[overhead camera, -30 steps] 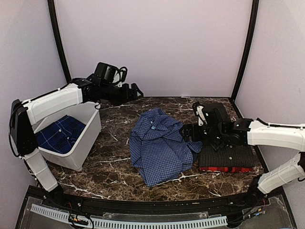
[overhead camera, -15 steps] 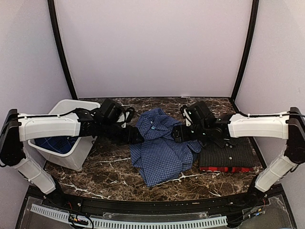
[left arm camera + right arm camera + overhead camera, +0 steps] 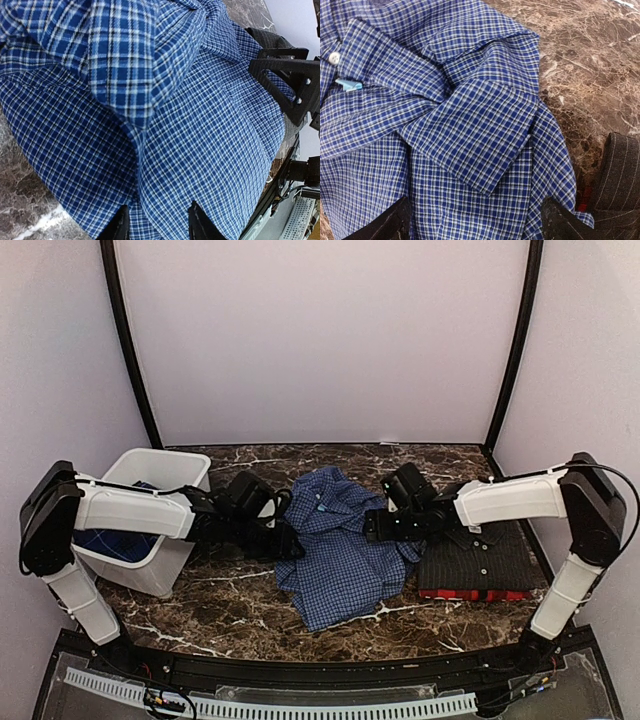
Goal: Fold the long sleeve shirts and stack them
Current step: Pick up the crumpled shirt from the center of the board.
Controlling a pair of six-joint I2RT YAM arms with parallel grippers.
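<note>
A crumpled blue-and-white check shirt [image 3: 338, 548] lies mid-table. My left gripper [image 3: 290, 545] is at its left edge. In the left wrist view the fingers [image 3: 120, 227] stand part-way closed astride a raised fold of the check cloth [image 3: 165, 150], a gap still between them. My right gripper [image 3: 376, 525] sits low at the shirt's right edge, wide open, with its fingertips [image 3: 560, 220] either side of a sleeve cuff [image 3: 475, 135]. A folded black pinstripe shirt [image 3: 482, 558] lies on a red plaid shirt [image 3: 470, 594] at the right.
A white bin [image 3: 160, 558] at the left holds a darker blue plaid cloth [image 3: 105, 540]. The marble table [image 3: 230, 600] ends at purple walls behind and at both sides. The black rail runs along the near edge.
Both arms came in and down onto the check shirt, the left from over the bin, the right from the folded pile. The left jaws have narrowed; the right stay wide.
</note>
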